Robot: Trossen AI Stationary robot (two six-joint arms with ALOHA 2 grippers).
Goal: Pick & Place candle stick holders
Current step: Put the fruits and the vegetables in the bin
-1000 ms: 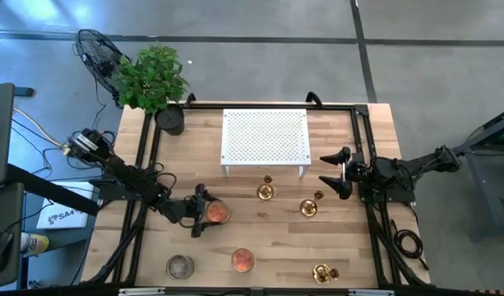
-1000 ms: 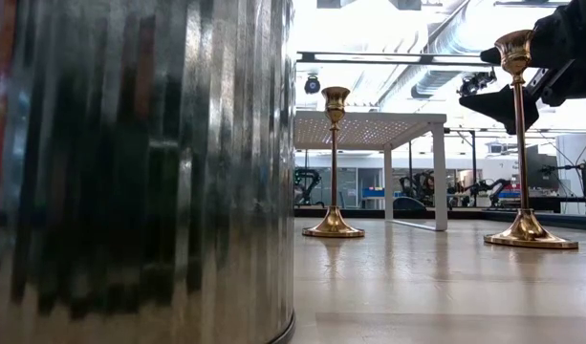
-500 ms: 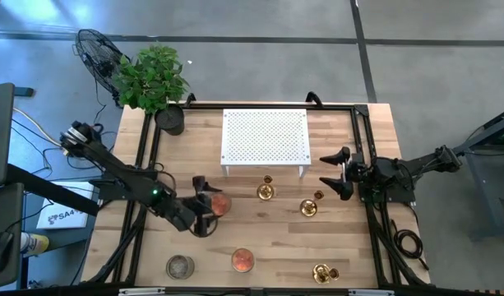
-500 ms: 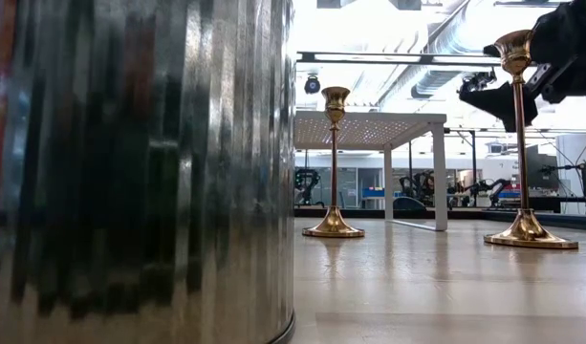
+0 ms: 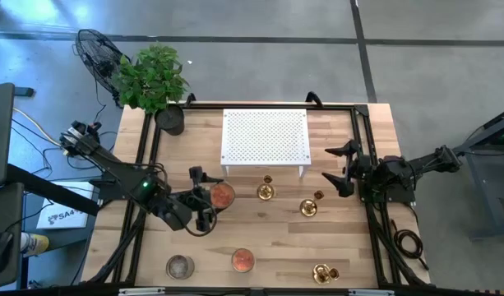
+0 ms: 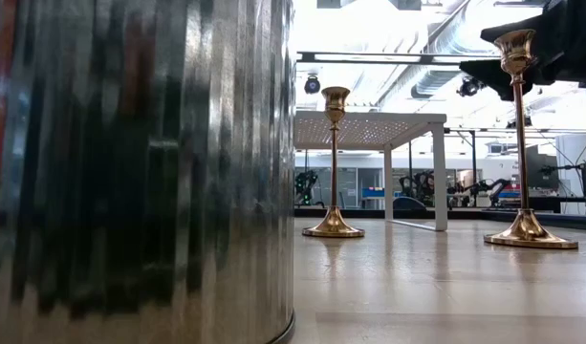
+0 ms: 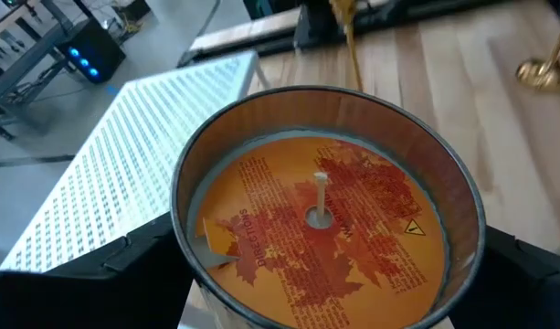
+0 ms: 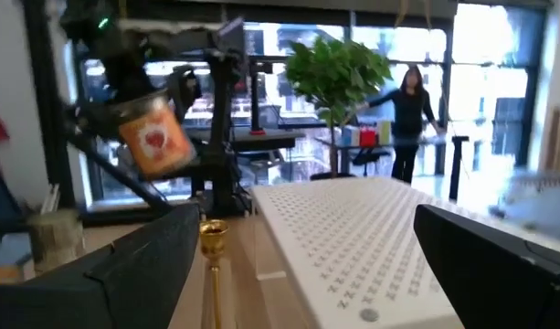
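My left gripper (image 5: 212, 199) is shut on a round metal candle tin (image 5: 222, 196) with orange wax and a wick (image 7: 321, 187), held above the table's left-middle. Several gold candle stick holders stand on their round bases: one (image 5: 265, 191) in front of the white stand, one (image 5: 308, 207) to its right, one (image 5: 321, 271) near the front edge. Two of them (image 6: 334, 162) (image 6: 520, 143) show upright in the low view. My right gripper (image 5: 335, 168) hangs open at the table's right, touching nothing. My left gripper pinches the candle tin's round wall between its two fingers, one on each side (image 7: 184, 265) (image 7: 485, 260). It comes from the table's left, slanting a little downward. The tin (image 8: 156, 137) hangs lifted clear of the table, slightly tilted, its open top up.
A white perforated stand (image 5: 265, 137) sits at the far middle, a potted plant (image 5: 153, 78) at the far left corner. Two more candle tins (image 5: 180, 265) (image 5: 242, 261) stand near the front edge; one (image 6: 130, 172) fills the low view's left. A person (image 8: 409, 110) stands far off.
My left gripper has risen with the candle tin, lifting it clear of the table and carrying it a little toward the far edge, while the wrist tipped up. My right gripper has tipped up and stays open in place.
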